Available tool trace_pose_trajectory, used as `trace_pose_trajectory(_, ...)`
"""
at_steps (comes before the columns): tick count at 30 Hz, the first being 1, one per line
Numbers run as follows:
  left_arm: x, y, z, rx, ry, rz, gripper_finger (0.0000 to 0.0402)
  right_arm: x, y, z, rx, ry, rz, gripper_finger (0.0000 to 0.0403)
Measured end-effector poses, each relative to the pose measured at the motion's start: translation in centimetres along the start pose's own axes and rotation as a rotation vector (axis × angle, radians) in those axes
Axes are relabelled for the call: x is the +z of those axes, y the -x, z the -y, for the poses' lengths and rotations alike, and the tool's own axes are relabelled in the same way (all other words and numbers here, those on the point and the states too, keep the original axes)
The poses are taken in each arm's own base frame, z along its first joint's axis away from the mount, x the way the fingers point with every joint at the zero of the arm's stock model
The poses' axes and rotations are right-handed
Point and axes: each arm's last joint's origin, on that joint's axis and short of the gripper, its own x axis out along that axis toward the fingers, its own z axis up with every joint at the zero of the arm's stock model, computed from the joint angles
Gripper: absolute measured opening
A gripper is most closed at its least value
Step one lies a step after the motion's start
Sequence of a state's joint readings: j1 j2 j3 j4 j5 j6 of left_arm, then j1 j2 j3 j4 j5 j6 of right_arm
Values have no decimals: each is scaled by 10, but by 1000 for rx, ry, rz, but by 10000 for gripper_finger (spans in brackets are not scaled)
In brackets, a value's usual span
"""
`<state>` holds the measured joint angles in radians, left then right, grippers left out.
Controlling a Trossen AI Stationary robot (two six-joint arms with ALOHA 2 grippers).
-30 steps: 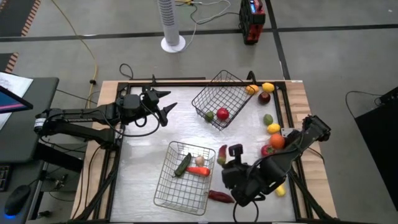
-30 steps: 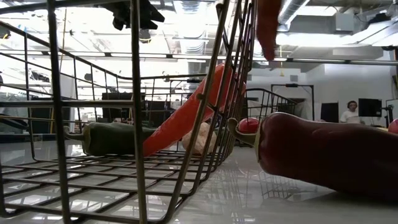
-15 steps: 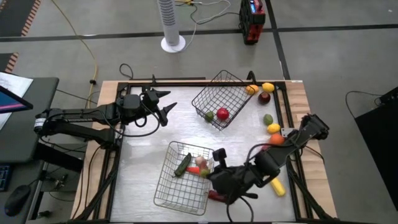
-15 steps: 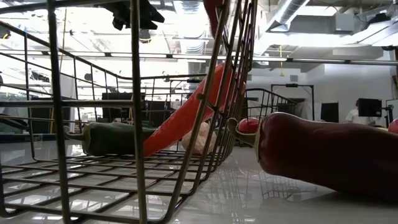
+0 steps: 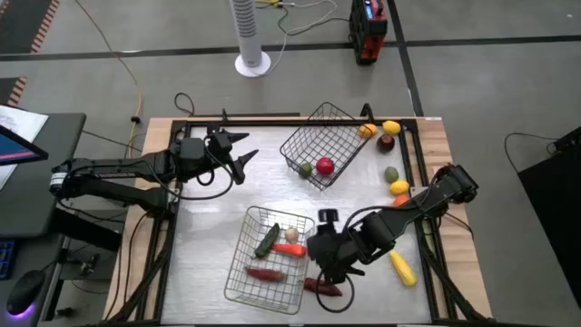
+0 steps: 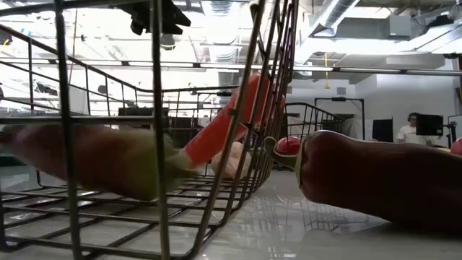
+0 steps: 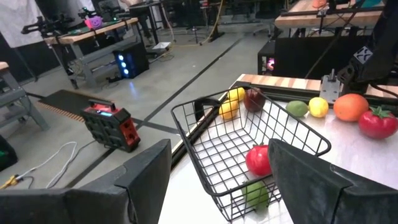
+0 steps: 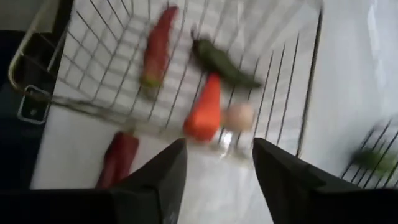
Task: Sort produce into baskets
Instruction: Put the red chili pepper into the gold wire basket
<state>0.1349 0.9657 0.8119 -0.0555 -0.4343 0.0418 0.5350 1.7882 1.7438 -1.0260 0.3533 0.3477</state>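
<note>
Bright even overhead light, glare on the glossy table, blown-out ceiling lights in the low view, motion-blurred red pepper, smeared right wrist view

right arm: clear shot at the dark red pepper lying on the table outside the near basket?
Probably yes. The right end effector hangs open well above and to one side of that pepper, which lies loose on the table beside the basket, nothing on top. The basket's wire wall is close alongside, so the approach looks tight on that side.
</note>
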Motion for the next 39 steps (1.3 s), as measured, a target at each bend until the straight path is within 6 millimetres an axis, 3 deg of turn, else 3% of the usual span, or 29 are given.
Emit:
trace_pose_trajectory(6, 0, 0, 0, 0, -3, 0, 255, -29, -13, -29, 65, -179, -87, 243)
trace_pose_trajectory(11, 1, 0, 0, 0, 15, 12, 255, -48, -41, -47, 132, -231, -41, 251)
trace_pose_trajectory(16, 1, 0, 0, -3, 35, 13, 256, -62, -65, -55, 198, -342, 18, 251)
trace_pose_trajectory(22, 3, 2, 6, -54, 32, 31, 256, -76, -75, -59, 189, -409, 25, 251)
trace_pose_trajectory(31, 10, 12, 23, -100, 2, 104, 256, -93, -116, -77, 183, -348, -81, 251)
trace_pose_trajectory(39, 9, 12, 24, -96, -2, 94, 256, -92, -117, -76, 166, -315, -62, 251)
